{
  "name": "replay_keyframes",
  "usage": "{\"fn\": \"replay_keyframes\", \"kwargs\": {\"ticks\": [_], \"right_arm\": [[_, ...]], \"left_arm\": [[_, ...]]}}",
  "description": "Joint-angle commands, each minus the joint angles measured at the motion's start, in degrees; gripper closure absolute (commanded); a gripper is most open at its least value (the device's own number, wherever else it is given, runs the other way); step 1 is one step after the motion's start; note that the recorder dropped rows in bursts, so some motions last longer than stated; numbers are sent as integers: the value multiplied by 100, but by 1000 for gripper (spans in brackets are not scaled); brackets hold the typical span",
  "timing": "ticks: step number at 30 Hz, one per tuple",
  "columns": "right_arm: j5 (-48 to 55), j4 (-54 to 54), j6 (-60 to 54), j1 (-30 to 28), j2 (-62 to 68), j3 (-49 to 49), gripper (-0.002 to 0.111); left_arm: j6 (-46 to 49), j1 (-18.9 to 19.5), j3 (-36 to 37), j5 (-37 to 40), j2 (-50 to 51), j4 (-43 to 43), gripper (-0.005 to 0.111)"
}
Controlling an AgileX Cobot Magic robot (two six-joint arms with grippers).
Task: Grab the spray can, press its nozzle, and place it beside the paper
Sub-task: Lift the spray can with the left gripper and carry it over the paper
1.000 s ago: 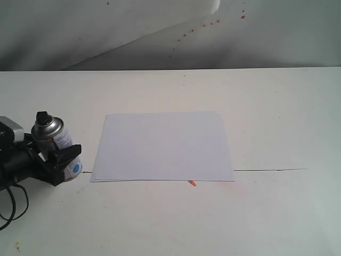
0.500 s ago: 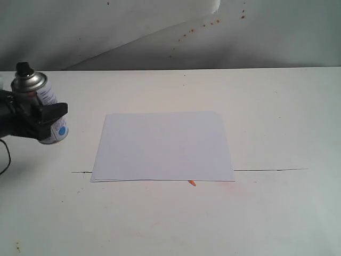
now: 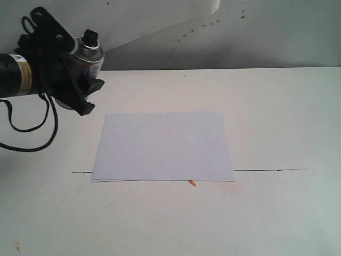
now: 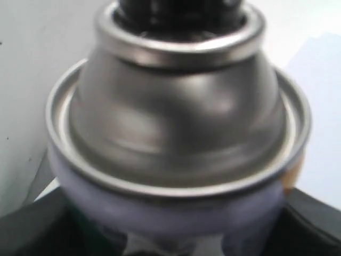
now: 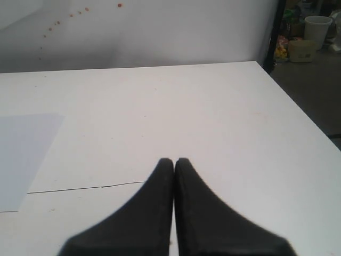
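Observation:
My left gripper (image 3: 80,80) is shut on the spray can (image 3: 88,57) and holds it in the air above the table's back left, tilted a little to the right. The black nozzle (image 3: 90,36) tops the can with nothing touching it. Up close, the left wrist view is filled by the can's domed silver shoulder (image 4: 176,112), with the nozzle (image 4: 178,8) at the frame edge. The white paper (image 3: 164,146) lies flat mid-table, to the right of and below the can; a corner of the paper (image 5: 24,154) appears in the right wrist view. My right gripper (image 5: 174,162) is shut and empty, out of the exterior view.
A thin dark line (image 3: 269,170) runs across the white table at the paper's near edge. A small orange mark (image 3: 192,183) lies just in front of the paper. The table's right edge (image 5: 298,106) drops to the floor, where a white bucket (image 5: 318,29) stands.
The left gripper has lifted the can from table level at the left up and to the right, and its wrist has rotated. The paper has not moved.

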Motion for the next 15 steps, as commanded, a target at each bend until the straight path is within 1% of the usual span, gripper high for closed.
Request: {"fn": "replay_keyframes", "kwargs": {"ticks": [1, 7, 15], "right_arm": [[0, -60, -29, -21, -36, 16, 108], [0, -60, -29, -21, -36, 16, 108], [0, -60, -29, -21, -36, 16, 108]], "left_arm": [[-74, -367, -172, 182, 252, 519, 107], [-90, -592, -223, 490, 680, 712, 107], [-103, -606, -223, 498, 949, 758, 107]]}}
